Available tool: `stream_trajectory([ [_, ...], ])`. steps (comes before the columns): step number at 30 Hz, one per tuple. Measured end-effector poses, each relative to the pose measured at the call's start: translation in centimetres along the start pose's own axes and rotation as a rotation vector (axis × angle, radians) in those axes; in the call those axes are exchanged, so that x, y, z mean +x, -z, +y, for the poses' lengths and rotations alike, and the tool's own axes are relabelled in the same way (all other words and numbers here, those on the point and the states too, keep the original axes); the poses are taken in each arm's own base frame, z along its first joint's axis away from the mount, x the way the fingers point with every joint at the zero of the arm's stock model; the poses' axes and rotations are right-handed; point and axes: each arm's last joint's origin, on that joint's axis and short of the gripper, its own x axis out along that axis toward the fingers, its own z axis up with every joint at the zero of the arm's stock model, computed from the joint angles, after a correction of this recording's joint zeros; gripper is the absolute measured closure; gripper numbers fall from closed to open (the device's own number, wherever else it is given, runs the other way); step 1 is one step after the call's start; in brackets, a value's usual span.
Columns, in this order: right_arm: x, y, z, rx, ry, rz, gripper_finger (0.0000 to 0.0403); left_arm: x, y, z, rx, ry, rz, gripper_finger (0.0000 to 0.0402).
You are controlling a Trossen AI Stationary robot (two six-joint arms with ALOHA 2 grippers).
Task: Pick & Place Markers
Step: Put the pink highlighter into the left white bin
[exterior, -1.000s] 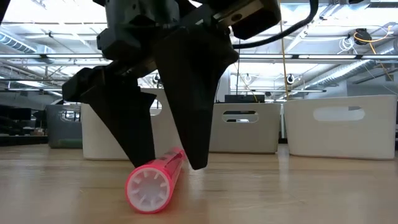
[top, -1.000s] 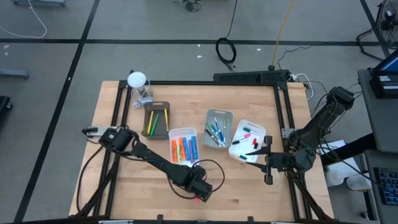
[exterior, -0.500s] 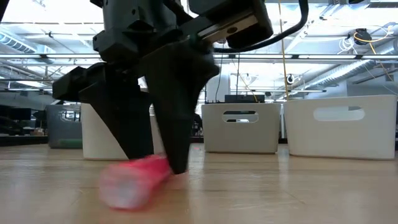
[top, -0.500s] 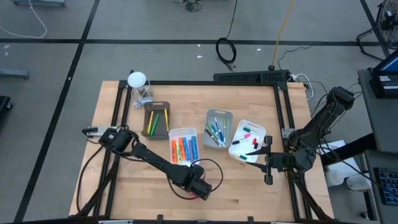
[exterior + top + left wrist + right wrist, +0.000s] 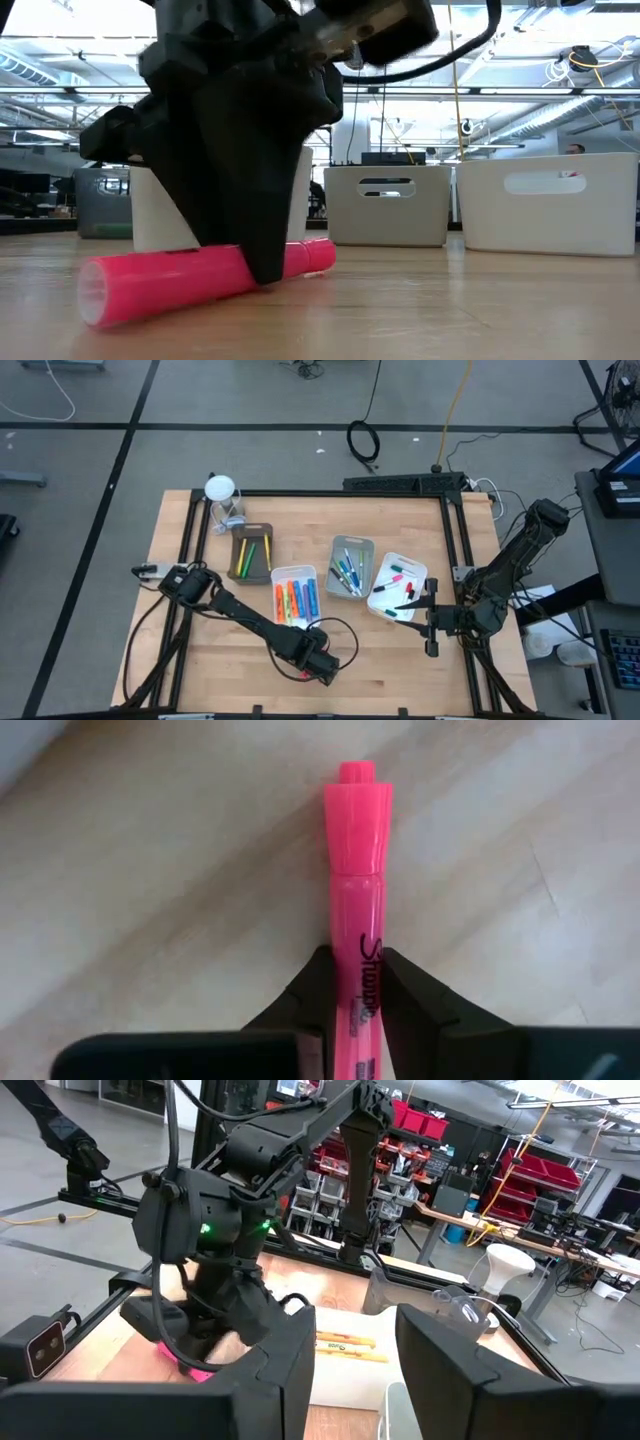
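Pink plastic sits pinched between the fingers of the left gripper (image 5: 352,982), which is closed on the pink marker (image 5: 357,900) lying flat on the wooden table (image 5: 400,660) near its front edge, its capped end pointing away from the wrist. Behind it stand four trays of sorted markers: a brown tray (image 5: 252,552), a white tray (image 5: 294,596), a grey tray (image 5: 350,567) and another white tray (image 5: 399,586). Off at the table's right edge, beside that last tray, the right gripper (image 5: 350,1365) hangs with its fingers apart, holding nothing.
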Motion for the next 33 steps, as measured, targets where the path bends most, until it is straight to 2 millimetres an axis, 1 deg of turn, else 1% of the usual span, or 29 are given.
stream_trajectory([
  [2, 0.0, 0.0, 0.0, 0.0, 0.0, 0.0, 0.0275, -1.0, 0.3, -0.2, 0.018, 0.029, -0.005, 0.0346],
  [6, 0.0, 0.0, 0.0, 0.0, 0.0, 0.0, 0.0275, -4.7, 1.1, -0.7, 0.077, 0.118, -0.063, 0.0345],
  [10, 0.0, 0.0, 0.0, 0.0, 0.0, 0.0, 0.0275, -7.1, 1.1, -0.7, 0.13, 0.164, -0.127, 0.0344],
  [13, 0.0, 0.0, 0.0, -0.001, 0.0, 0.0, 0.0275, -10.1, 1.1, -0.7, 0.169, 0.233, -0.175, 0.0343],
  [15, 0.0, 0.0, 0.0, 0.0, 0.0, 0.0, 0.0275, -12.1, 1.0, -0.3, 0.186, 0.248, -0.216, 0.0343],
  [17, 0.0, 0.0, 0.0, -0.001, -0.001, 0.0, 0.0275, -13.6, 0.6, 0.3, 0.186, 0.241, -0.265, 0.0343],
  [22, 0.0, 0.0, 0.0, -0.002, 0.0, 0.001, 0.0275, -17.5, -0.6, 2.4, 0.126, 0.195, -0.372, 0.0342],
  [26, 0.0, 0.1, 0.0, -0.005, -0.001, 0.004, 0.0275, -18.3, -2.2, 4.2, 0.06, 0.078, -0.385, 0.0342],
  [30, 0.0, 0.1, 0.0, -0.006, -0.001, 0.004, 0.0275, -18.6, -4.2, 6.4, -0.06, -0.081, -0.374, 0.0342],
  [33, 0.0, 0.1, 0.0, -0.005, -0.001, 0.004, 0.0275, -18.3, -5.7, 7.4, -0.139, -0.167, -0.367, 0.0341],
])
